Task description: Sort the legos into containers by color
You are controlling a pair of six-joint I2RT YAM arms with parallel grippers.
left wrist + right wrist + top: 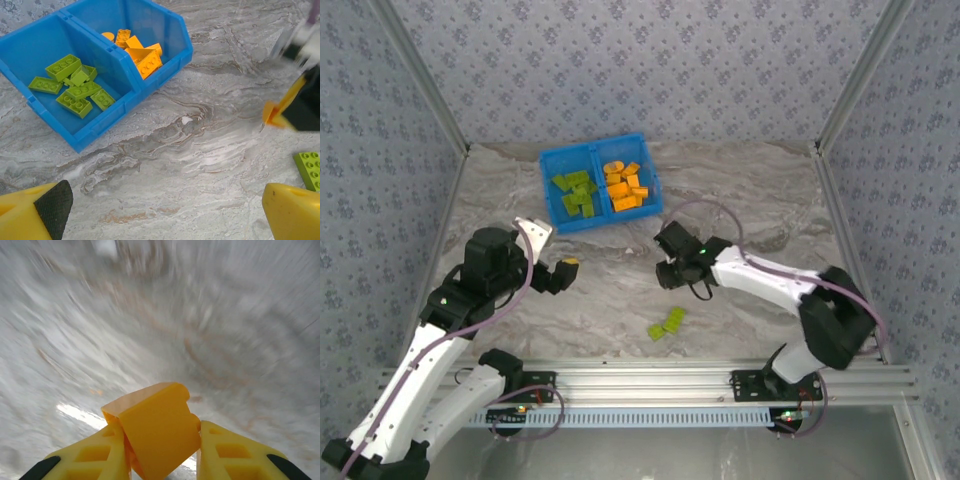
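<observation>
My right gripper (pixel 670 272) hangs over the middle of the table, shut on an orange lego (pixel 156 415) wedged between its yellow fingers; that view is blurred by motion. The same lego (pixel 280 107) shows at the right of the left wrist view. The blue tray (pixel 548 188) stands at the back, with green legos (pixel 575 192) in its left container and orange legos (pixel 625 185) in its right one. Two green legos (pixel 667 324) lie loose on the table near the front. My left gripper (pixel 552 252) is open and holds nothing, left of centre.
Patterned walls with metal corner posts (pixel 845 100) close in the marble table (pixel 760 200) at the back and sides. A metal rail (pixel 650 378) with the arm bases runs along the near edge. One green lego (pixel 310 170) shows beyond my left gripper's right finger in the left wrist view.
</observation>
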